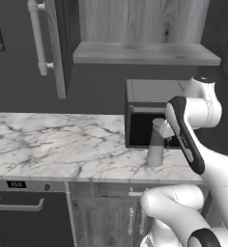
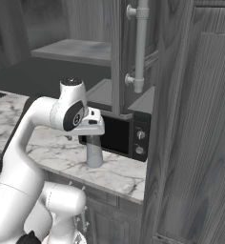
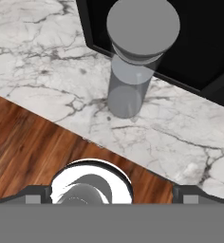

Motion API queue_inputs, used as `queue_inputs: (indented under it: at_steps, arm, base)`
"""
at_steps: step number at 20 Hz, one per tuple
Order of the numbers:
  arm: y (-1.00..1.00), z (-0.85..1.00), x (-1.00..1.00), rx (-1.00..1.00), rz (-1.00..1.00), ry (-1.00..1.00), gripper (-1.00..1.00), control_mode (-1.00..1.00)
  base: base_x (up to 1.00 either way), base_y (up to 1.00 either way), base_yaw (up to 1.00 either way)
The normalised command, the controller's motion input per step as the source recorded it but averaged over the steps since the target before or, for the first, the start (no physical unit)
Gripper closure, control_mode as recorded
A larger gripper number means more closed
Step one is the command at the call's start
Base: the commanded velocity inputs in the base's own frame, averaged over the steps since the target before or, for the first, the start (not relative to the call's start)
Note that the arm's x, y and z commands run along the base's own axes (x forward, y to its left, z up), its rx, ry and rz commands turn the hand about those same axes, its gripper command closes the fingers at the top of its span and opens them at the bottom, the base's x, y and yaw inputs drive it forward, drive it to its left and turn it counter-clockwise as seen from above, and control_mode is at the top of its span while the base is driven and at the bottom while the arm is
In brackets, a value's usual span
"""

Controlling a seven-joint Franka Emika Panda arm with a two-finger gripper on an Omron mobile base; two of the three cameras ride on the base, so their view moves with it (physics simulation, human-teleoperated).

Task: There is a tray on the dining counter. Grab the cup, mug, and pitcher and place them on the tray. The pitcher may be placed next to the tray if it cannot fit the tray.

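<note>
The pitcher (image 1: 155, 150) (image 2: 94, 153) (image 3: 133, 80) is a tall, slim, translucent grey cylinder with a rounded lid. It stands upright on the marble worktop, just in front of a black microwave. My gripper (image 1: 162, 129) (image 2: 92, 132) (image 3: 111, 195) hovers just on the near side of its lid and points down. The fingertips (image 3: 34, 194) stand wide apart, so the gripper is open with nothing between them and clear of the pitcher. The tray, dining counter, cup and mug are out of view.
The black microwave (image 1: 141, 126) (image 2: 126, 137) stands close behind the pitcher. The marble worktop (image 1: 53, 144) stretches to the left over cabinets and an appliance front (image 1: 19, 210). A shelf (image 1: 145, 53) hangs overhead. A tall wooden cabinet (image 2: 190, 143) walls off the right.
</note>
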Motion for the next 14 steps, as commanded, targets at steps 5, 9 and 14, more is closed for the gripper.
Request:
queue_inputs:
  at_steps: [5,9,14]
  arm:
    - [-0.02,-0.16,0.12,0.0,0.02,0.0,-1.0,-1.0]
    - [0.0,-0.16,0.13,0.0,0.02,0.0,-1.0,-1.0]
    - [0.0,-0.11,0.17,0.0,0.01,0.0,-1.0,-1.0]
  base:
    - [0.0,0.0,0.0]
    - [0.0,0.0,0.0]
    - [0.0,0.0,0.0]
